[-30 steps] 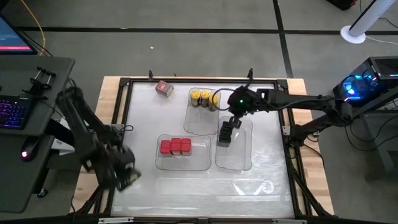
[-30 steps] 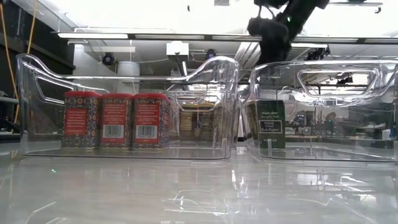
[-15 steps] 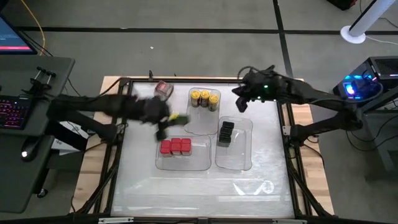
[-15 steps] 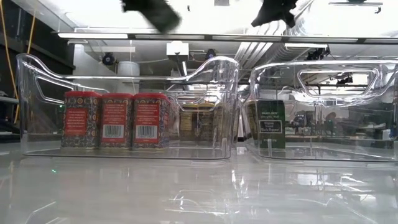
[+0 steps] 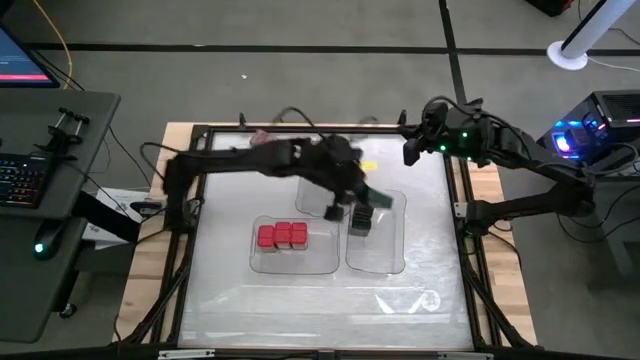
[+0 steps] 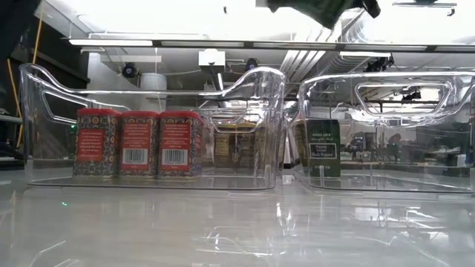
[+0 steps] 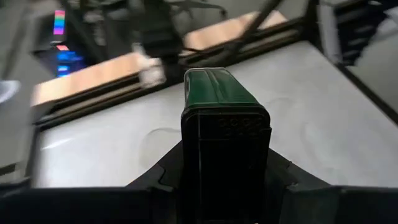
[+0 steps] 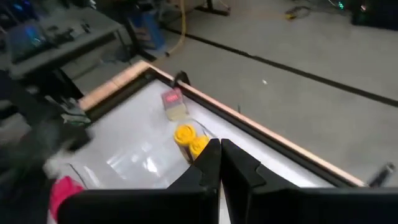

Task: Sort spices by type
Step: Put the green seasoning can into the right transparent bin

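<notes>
My left gripper (image 5: 364, 196) reaches in from the table's left and is shut on a dark green blocky spice container (image 7: 225, 124), above the gap between the far tray and the right tray (image 5: 378, 262). My right gripper (image 5: 410, 152) is shut and empty, high by the far right corner; it also shows in its wrist view (image 8: 215, 167). Three red spice tins (image 5: 282, 236) stand in the left tray (image 6: 148, 178). Two dark containers stand in the right tray. Two yellow-lidded jars (image 8: 191, 139) show; my left arm hides them in the high view. A lone red-topped tin (image 8: 173, 103) sits near the far edge. My left gripper pinches the dark green container by its two opposite sides (image 7: 189, 163) between its two fingers (image 7: 160, 179). The container lies along the fingers and sticks out past them. It is lifted clear of the table and the trays.
A third clear tray (image 5: 318, 205) lies at the far middle, partly under my left arm. The black frame (image 5: 470, 235) runs round the white tabletop. The near part of the table (image 5: 330, 300) holds only a clear film.
My left gripper has swept from over the table's near left part toward the far side, then right, and now hangs over the trays with the dark container. My right gripper has drawn back from over the right tray toward the far right corner.
</notes>
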